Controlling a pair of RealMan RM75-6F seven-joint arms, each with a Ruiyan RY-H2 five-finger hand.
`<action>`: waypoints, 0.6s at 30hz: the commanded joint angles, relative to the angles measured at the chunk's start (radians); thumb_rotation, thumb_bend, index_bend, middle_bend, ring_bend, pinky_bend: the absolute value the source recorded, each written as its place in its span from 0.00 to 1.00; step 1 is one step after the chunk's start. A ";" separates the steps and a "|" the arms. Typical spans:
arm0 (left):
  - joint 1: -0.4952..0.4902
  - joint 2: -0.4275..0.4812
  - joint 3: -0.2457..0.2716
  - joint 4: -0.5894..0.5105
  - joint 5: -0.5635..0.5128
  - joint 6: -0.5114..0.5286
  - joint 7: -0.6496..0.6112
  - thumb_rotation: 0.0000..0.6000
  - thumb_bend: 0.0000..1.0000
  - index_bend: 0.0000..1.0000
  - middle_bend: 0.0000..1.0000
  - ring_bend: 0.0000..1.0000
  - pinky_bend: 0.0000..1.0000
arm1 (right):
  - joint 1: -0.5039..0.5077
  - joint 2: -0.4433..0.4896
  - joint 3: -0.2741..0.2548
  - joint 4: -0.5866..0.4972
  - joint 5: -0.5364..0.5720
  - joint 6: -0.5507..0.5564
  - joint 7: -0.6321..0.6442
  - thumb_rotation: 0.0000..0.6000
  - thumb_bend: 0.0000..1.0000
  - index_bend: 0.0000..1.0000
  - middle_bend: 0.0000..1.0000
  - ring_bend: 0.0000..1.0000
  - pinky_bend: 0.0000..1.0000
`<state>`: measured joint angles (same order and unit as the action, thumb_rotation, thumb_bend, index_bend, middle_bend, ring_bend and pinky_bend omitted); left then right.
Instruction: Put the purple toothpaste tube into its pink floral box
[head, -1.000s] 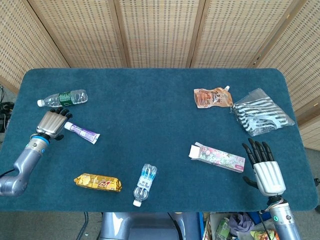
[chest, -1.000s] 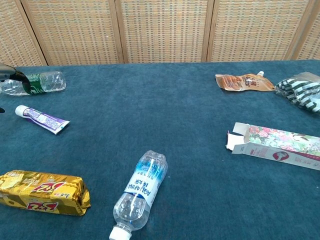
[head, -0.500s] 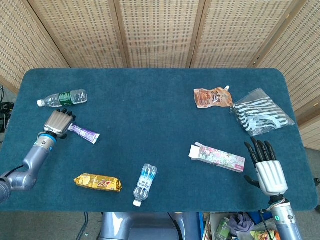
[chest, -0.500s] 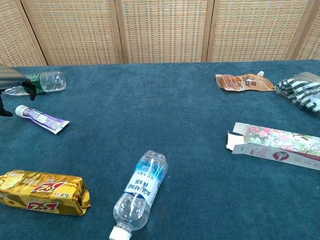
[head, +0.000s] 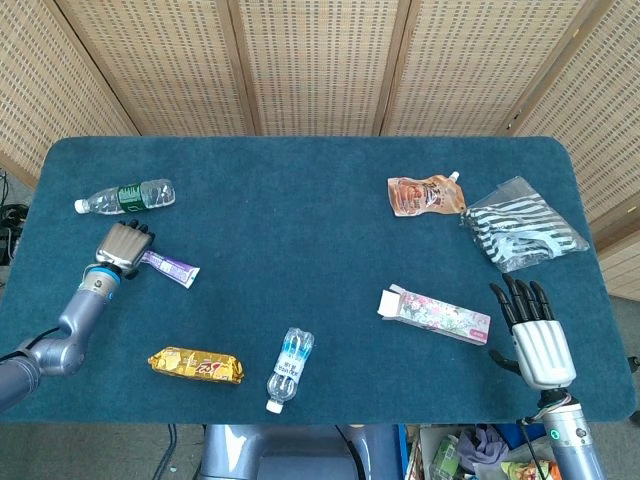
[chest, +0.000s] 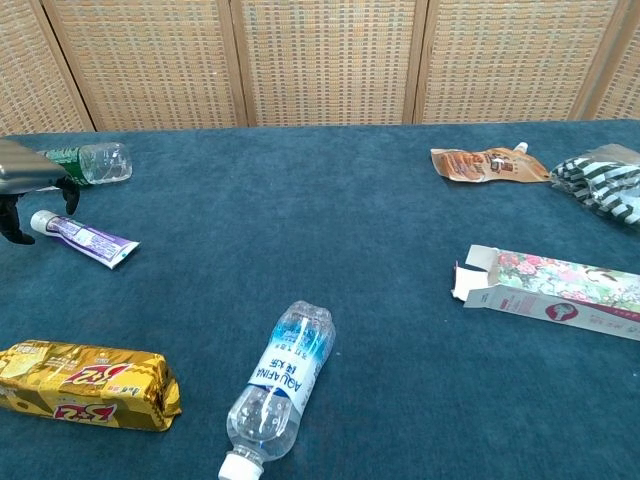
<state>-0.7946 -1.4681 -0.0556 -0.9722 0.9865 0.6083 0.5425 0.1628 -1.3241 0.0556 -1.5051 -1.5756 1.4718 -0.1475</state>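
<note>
While toothpaste tube (head: 170, 266) lies on table (head: 300, 230), floral box (head: 436, 314) open-ended, apparently empty

1. Left hand (head: 124, 245) was at the table's left side, back of the hand facing up, fingers pointing away from the robot and curved down.
2. Chest view caught only its edge (chest: 25, 190) at the left border, dark fingertips (chest: 68, 195) hanging low; nothing seen in its grasp.
3. Left forearm ran back and down toward the near-left corner.
4. Right hand (head: 535, 330) was at the near-right edge, fingers straight, spread apart, holding nothing.
5. Right wrist rose from below the table edge.
</note>
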 joint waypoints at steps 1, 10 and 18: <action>-0.007 -0.021 0.006 0.026 -0.006 -0.013 -0.003 1.00 0.27 0.33 0.25 0.17 0.26 | 0.000 -0.001 0.000 0.002 0.001 -0.001 0.001 1.00 0.01 0.03 0.00 0.00 0.00; -0.011 -0.079 0.009 0.077 0.014 -0.003 -0.032 1.00 0.27 0.55 0.45 0.35 0.40 | 0.002 -0.004 0.005 0.011 0.007 -0.001 0.016 1.00 0.01 0.03 0.00 0.00 0.00; 0.016 -0.112 0.014 0.099 0.132 0.085 -0.150 1.00 0.27 0.81 0.69 0.58 0.57 | 0.001 -0.004 0.007 0.013 0.001 0.010 0.029 1.00 0.01 0.03 0.00 0.00 0.00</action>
<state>-0.7874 -1.5706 -0.0437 -0.8809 1.0893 0.6714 0.4227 0.1640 -1.3277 0.0624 -1.4926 -1.5744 1.4818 -0.1186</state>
